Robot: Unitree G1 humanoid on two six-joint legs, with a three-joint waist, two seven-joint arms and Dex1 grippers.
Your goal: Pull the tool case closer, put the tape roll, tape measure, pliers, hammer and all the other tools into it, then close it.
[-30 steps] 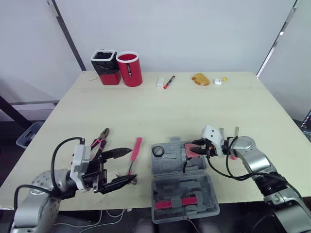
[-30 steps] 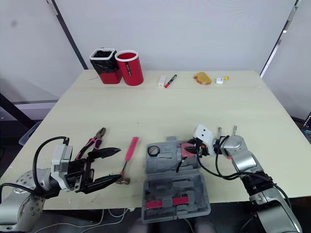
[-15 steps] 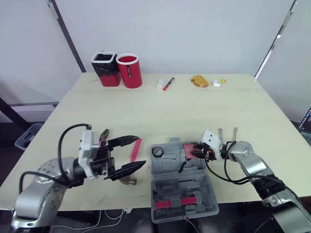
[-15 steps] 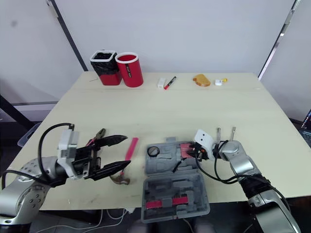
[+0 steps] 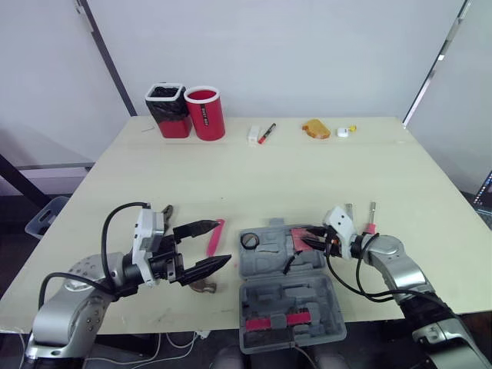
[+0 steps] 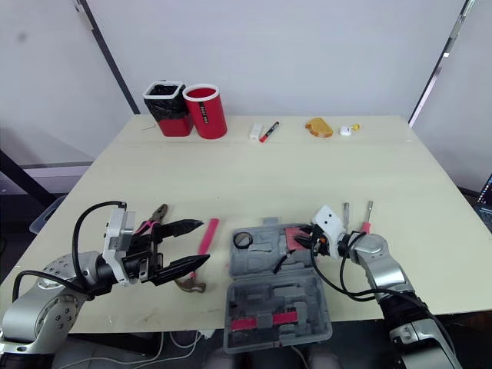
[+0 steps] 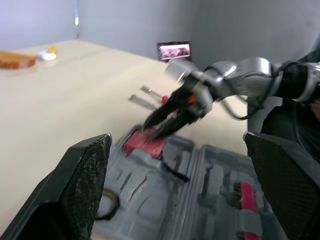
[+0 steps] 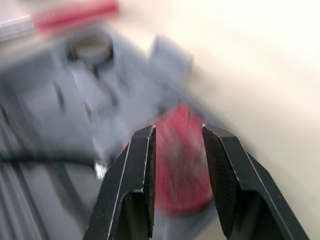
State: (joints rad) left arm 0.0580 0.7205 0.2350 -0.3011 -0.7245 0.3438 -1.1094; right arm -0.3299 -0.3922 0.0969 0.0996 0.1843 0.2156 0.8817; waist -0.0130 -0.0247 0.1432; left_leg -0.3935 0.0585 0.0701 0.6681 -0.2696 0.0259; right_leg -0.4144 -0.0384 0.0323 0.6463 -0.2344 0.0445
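The grey tool case (image 5: 288, 296) lies open near the table's front edge. Inside its far half are a tape roll (image 5: 250, 240) and a red tape measure (image 5: 300, 239). My right gripper (image 5: 310, 240) hovers at the tape measure with its fingers (image 8: 142, 175) a little apart and nothing clamped. The hammer, with a pink handle (image 5: 216, 233) and its head (image 5: 201, 286) toward me, lies left of the case. My left gripper (image 5: 216, 244) is wide open high over the hammer. Pink-handled pliers (image 5: 164, 212) lie further left. Two screwdrivers (image 5: 370, 217) lie right of the case.
At the far edge stand a black bin (image 5: 168, 108) and a red cup (image 5: 205, 111), with a white block (image 5: 254, 132), a red marker (image 5: 267, 131), an orange piece (image 5: 317, 127) and a small white item (image 5: 342, 131). The case's near half holds a red strip (image 5: 284, 320).
My left gripper has moved a little to the right, over the hammer. The right gripper stays at the tape measure. The camera has shifted slightly.
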